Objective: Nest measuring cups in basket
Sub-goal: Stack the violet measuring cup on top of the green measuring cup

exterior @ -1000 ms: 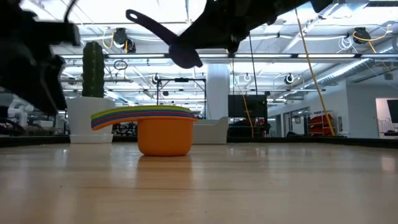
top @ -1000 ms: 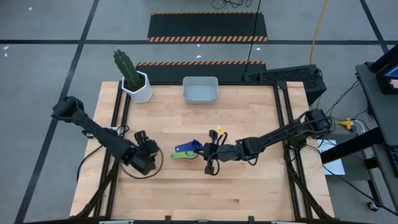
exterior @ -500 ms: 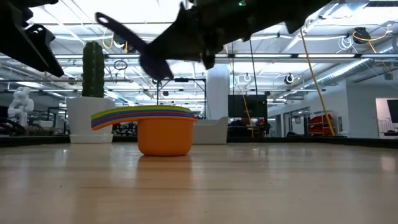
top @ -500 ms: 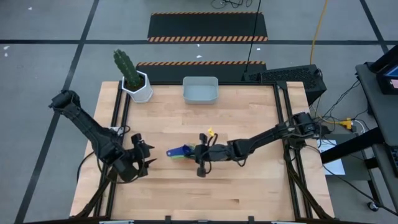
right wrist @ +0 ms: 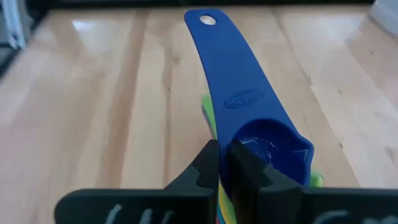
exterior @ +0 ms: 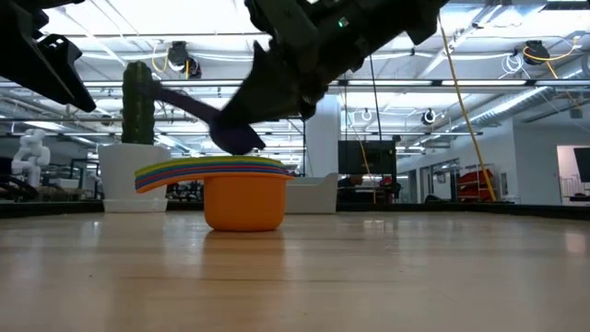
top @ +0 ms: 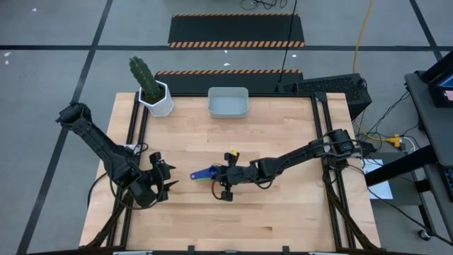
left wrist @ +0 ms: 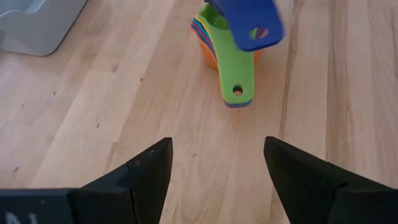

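Observation:
A stack of nested measuring cups [top: 214,178] stands on its orange bottom cup [exterior: 244,201] in the middle of the table, with the handles [left wrist: 236,87] fanned toward my left arm. My right gripper [top: 222,176] is shut on the dark blue cup [exterior: 235,138] and holds it just above the stack. The cup's handle [right wrist: 227,68] points toward the table's left. My left gripper [top: 168,178] waits open, left of the stack and facing it [left wrist: 214,155]. The pale grey-blue basket [top: 228,102] rests on its base at the far edge. My right gripper pinches the dark blue cup by its bowl's wall [right wrist: 239,144], on the side opposite the handle. One finger seems to be inside the bowl and one outside. The fingers come from the table's right, slanting down. The cup is lifted clear, its handle tilted up and away [exterior: 175,97].
A white hexagonal pot with a green cactus [top: 154,98] stands at the far left corner, left of the basket. Bare wood lies between the stack and the basket [left wrist: 31,25], and along the near side of the table.
My right gripper has moved toward the table's left and down, carrying the dark blue cup from higher above the stack to just above it; the cup's handle has tipped lower. My left gripper rose a little and tilted up to face the stack, then kept still.

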Tool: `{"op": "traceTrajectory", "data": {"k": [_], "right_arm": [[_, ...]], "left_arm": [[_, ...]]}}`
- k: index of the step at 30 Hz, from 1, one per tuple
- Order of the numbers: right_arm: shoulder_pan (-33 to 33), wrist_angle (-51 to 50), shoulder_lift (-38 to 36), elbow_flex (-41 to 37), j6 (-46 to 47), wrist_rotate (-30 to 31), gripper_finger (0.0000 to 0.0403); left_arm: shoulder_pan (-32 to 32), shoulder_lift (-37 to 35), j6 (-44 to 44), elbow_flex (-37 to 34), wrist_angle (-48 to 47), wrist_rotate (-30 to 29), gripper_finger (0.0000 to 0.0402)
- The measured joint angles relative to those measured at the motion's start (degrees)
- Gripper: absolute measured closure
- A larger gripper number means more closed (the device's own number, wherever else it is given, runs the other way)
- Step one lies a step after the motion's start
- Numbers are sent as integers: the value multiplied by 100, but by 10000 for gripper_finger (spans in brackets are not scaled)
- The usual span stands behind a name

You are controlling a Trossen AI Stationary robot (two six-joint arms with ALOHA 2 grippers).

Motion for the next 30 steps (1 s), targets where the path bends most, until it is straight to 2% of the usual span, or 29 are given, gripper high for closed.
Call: {"op": "traceTrajectory", "data": {"k": [4, 18, 30], "right_arm": [[-42, -285, 3, -2, 0, -2, 394], [-40, -330, 0, -2, -23, 4, 393], [-40, -324, 0, -9, 26, 11, 333]], "left_arm": [[2, 0, 2, 0, 2, 0, 144], [4, 0, 13, 0, 65, -31, 144], [44, 0, -266, 0, 334, -375, 144]]}}
